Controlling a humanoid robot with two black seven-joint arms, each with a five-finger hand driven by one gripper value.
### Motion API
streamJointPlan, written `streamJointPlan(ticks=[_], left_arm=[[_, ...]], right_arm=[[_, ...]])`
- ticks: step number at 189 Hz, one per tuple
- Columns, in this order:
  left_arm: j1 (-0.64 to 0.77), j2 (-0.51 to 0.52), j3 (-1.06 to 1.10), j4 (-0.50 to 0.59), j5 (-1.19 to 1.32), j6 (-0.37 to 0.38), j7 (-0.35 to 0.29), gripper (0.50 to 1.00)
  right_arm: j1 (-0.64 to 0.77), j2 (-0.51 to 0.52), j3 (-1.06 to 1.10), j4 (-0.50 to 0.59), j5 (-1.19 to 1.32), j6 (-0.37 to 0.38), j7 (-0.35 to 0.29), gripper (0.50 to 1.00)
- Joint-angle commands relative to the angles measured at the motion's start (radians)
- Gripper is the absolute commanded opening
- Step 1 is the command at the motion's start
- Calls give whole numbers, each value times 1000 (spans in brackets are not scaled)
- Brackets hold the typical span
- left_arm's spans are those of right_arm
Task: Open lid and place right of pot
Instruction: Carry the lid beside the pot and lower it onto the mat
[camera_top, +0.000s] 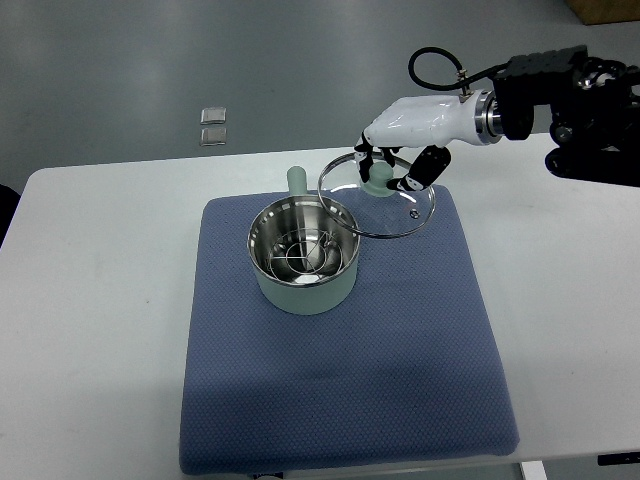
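Came in from the right: a black, blocky arm of boxy segments. Ended at a silver metal wrist ring. Wore a glossy white shell over the right hand, smooth and rounded. Showed black fingers below the shell. Carried a black cable looped above the wrist into a small fitting.

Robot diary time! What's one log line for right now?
right hand: shut on lid knob | lid: lifted, right of pot | pot: open, on mat
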Motion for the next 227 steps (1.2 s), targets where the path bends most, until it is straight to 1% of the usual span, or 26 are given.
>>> streamJointPlan(ticks=[1,8,9,11,48,60,61,79,89,90,96,106,108,122,123,130,150,197,226,227], left_arm=[[0,0,0,0,0,0,0,1000],[0,0,0,0,0,0,0,1000],[0,0,0,0,0,0,-1,1000],[0,0,0,0,0,0,0,1000],[0,0,0,0,0,0,0,1000],[0,0,0,0,0,0,-1,1000],[0,0,0,0,0,0,-1,1000],[0,0,0,0,0,0,0,1000],[0,0,0,0,0,0,0,1000],[-1,0,0,0,0,0,-1,1000],[0,0,0,0,0,0,-1,1000],[0,0,0,0,0,0,-1,1000],[-1,0,0,0,0,0,-1,1000],[-1,0,0,0,0,0,0,1000],[0,0,0,0,0,0,0,1000],[0,0,0,0,0,0,-1,1000],[0,0,0,0,0,0,-1,1000],[0,0,0,0,0,0,0,1000],[0,0,0,0,0,0,-1,1000],[0,0,0,0,0,0,0,1000]], right_arm=[[-10,-42,-10,15,-20,-5,3,500],[-10,-42,-10,15,-20,-5,3,500],[-22,-60,-13,18,-23,-7,4,500],[-27,-65,-13,18,-24,-8,6,500],[-108,-109,-13,19,-73,-47,7,500],[-113,-109,-13,19,-75,-50,7,500],[-134,-111,-13,19,-79,-63,7,500],[-180,-113,-11,19,-81,-86,7,500],[-180,-113,-11,19,-81,-86,7,500],[-206,-110,-7,18,-82,-99,7,500],[-223,-106,-1,18,-84,-105,6,500],[-223,-106,-1,18,-84,-105,6,500],[-257,-100,6,18,-96,-119,3,500],[-266,-97,6,18,-99,-126,3,500],[-286,-88,7,16,-102,-143,0,500],[-302,-77,13,12,-102,-151,-2,500],[-329,-54,35,2,-104,-155,-3,500],[-358,-37,50,-14,-102,-162,-5,500],[-397,-27,102,-22,-99,-160,-7,500],[-397,-28,102,-22,-99,-160,-5,506]])
